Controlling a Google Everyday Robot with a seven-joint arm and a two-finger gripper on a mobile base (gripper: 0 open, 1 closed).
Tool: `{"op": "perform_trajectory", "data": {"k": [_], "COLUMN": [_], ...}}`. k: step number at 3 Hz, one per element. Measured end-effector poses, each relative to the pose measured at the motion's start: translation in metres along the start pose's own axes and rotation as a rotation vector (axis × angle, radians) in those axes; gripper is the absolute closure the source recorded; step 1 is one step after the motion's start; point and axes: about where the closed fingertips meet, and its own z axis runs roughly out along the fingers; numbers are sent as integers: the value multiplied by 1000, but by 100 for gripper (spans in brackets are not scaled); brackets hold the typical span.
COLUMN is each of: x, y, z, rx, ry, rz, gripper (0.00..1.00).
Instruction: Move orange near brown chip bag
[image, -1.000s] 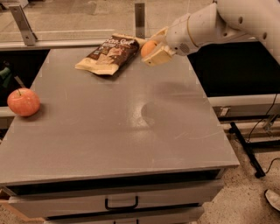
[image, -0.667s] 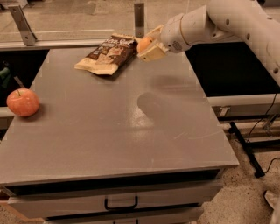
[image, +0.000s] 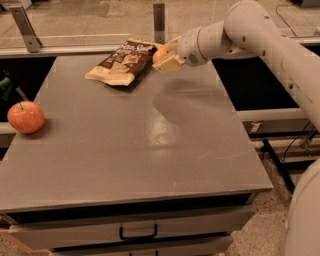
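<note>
The brown chip bag (image: 121, 62) lies flat at the far middle of the grey table (image: 130, 145), dark brown with tan ends and white lettering. My gripper (image: 165, 56) reaches in from the right on a white arm and is shut on the orange (image: 160, 53), a small yellow-orange fruit. It holds the orange just above the table, right beside the bag's right edge. The fingers cover part of the fruit.
A red-pink apple (image: 25, 116) with a stem sits at the table's left edge. A metal rail with posts (image: 159, 20) runs behind the table. A drawer with a black handle (image: 138, 233) is under the front edge.
My gripper has moved left and slightly down with the orange, closing the gap to the chip bag's right edge. The apple and the bag have not moved.
</note>
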Motion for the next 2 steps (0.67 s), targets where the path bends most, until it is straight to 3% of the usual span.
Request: {"op": "perform_trajectory", "data": {"k": [2], "x": [16], "y": [5], "z": [37], "rx": [-34], "ry": [-7], "rz": [82], "gripper": [59]}}
